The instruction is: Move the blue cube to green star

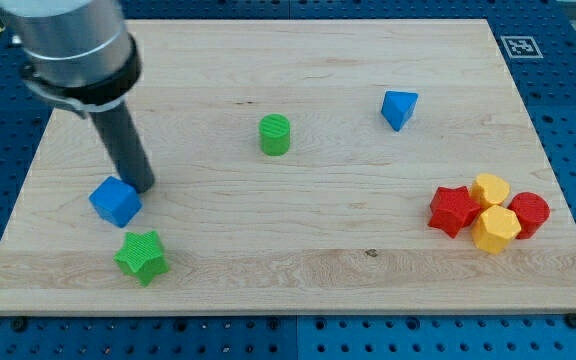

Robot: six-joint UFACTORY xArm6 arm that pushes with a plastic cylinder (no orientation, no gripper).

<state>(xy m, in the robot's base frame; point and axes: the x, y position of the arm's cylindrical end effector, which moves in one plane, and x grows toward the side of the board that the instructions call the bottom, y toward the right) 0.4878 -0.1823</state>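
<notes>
The blue cube [115, 201] lies at the board's left. The green star [142, 256] lies just below and slightly right of it, with a small gap between them. My dark rod comes down from the view's top left. My tip [143, 187] rests on the board right at the cube's upper right edge, touching or almost touching it.
A green cylinder [275, 134] stands near the top middle. A blue triangular block [399, 108] lies to the top right. At the right, a red star [454, 210], two yellow blocks [489, 189] [495, 229] and a red block [528, 213] cluster together. The wooden board [298, 270] sits on a blue pegboard.
</notes>
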